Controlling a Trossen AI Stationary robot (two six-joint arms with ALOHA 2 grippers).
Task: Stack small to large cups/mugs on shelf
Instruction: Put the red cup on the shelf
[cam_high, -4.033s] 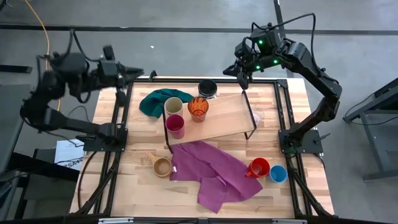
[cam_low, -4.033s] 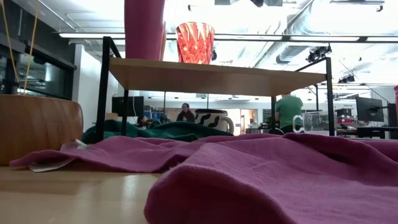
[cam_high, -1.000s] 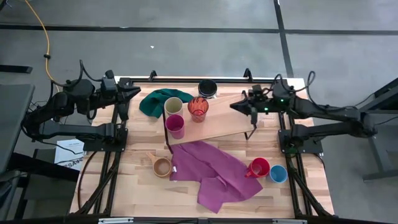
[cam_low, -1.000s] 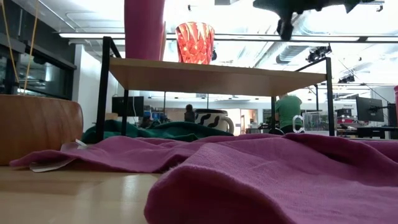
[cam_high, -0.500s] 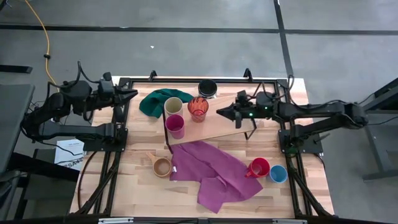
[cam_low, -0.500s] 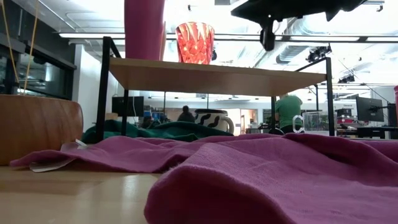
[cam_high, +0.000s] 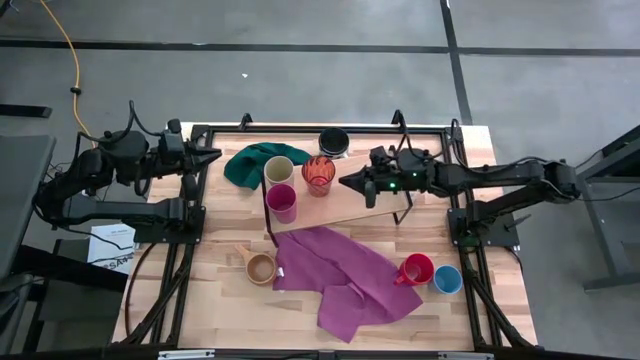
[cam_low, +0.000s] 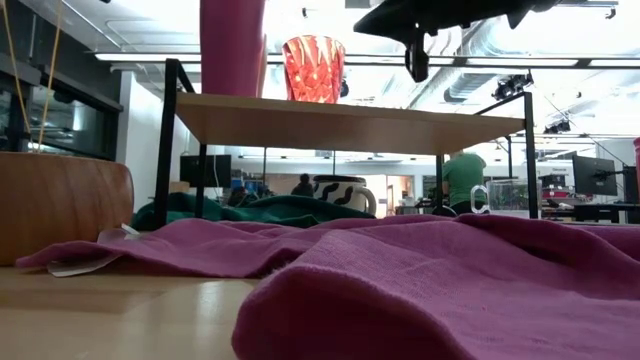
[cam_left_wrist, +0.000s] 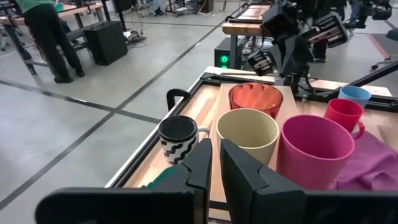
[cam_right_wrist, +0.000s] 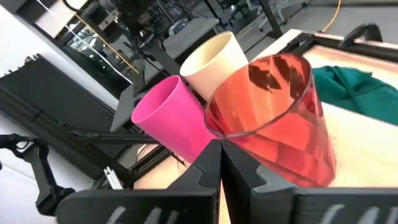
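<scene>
On the shelf (cam_high: 355, 195), translucent red cup (cam_high: 318, 172) stands upright.

Overhead, table-level and two wrist views, all sharing the shelf (cam_high: 345, 195).

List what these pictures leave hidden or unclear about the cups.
- Clear glass cup: low view only, small behind the purple cloth; not discernible from above.
- Magenta cup: low view, top cut off by the frame.
- Striped mug: low view, base hidden by the green cloth.

Eight cups (cam_high: 279, 169), one shelf (cam_high: 360, 190), two cloths (cam_high: 345, 275), two arms (cam_high: 480, 178)
</scene>
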